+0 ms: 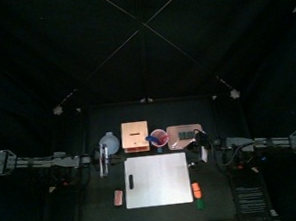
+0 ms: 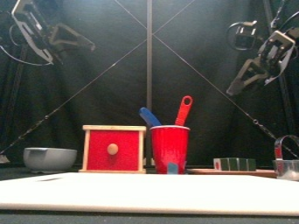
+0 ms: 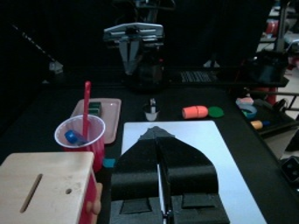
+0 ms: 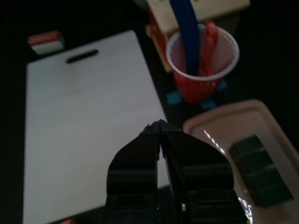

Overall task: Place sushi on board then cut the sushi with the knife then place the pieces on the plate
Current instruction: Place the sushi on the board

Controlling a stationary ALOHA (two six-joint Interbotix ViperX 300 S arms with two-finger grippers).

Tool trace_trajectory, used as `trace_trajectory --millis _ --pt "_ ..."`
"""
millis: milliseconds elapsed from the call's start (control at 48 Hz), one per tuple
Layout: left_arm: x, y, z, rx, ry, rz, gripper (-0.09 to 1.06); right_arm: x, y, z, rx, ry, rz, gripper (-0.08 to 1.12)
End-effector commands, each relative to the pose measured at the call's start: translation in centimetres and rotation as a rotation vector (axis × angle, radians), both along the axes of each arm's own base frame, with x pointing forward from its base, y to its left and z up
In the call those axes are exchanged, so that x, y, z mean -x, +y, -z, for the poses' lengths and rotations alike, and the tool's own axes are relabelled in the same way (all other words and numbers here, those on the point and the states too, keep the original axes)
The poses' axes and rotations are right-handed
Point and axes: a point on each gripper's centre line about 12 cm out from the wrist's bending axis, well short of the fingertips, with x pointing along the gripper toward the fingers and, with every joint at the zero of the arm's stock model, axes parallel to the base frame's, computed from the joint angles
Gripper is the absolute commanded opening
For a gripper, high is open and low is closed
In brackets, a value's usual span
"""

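A flat white rectangular cutting board (image 1: 159,177) is seen at the table's middle. Behind it are lined up a pale wooden box with a red drawer front (image 2: 114,149), a flat pink tray (image 4: 225,128), and between them a red plastic cup (image 2: 170,149) holding a blue toy knife (image 2: 149,116) and a red toy knife (image 2: 184,108). The dark green block sushi roll (image 4: 257,164) is found on the tray. The left gripper (image 3: 159,133) and the right gripper (image 4: 156,129) are held high by the board's sides, jaws pressed together, nothing pinched.
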Motion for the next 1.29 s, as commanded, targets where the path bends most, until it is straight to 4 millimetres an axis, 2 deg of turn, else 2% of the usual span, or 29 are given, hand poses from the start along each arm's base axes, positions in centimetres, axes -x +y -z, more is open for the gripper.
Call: trace_trajectory --millis 21,229,396,708,1292 --pt "-1.3 0.0 -0.3 0.004 0.005 0.0 -0.03 -0.1 -2.0 -0.1 -0.022 0.097 0.072 0.31" --pt "-2.1 0.0 0.8 0.009 0.049 -0.001 -0.03 0.1 -4.0 0.7 0.004 0.198 0.128 0.74" --pt "-2.1 0.1 1.0 0.009 0.057 -0.004 -0.03 0.4 -4.5 1.0 0.02 0.265 0.128 0.94" --pt "-2.1 0.3 1.0 0.008 0.057 -0.013 -0.03 0.4 -6.7 0.7 0.174 0.398 0.099 0.95" --pt "-2.0 0.3 1.2 0.01 0.063 -0.013 -0.03 -1.4 -11.3 5.7 0.12 0.557 -0.058 0.95"
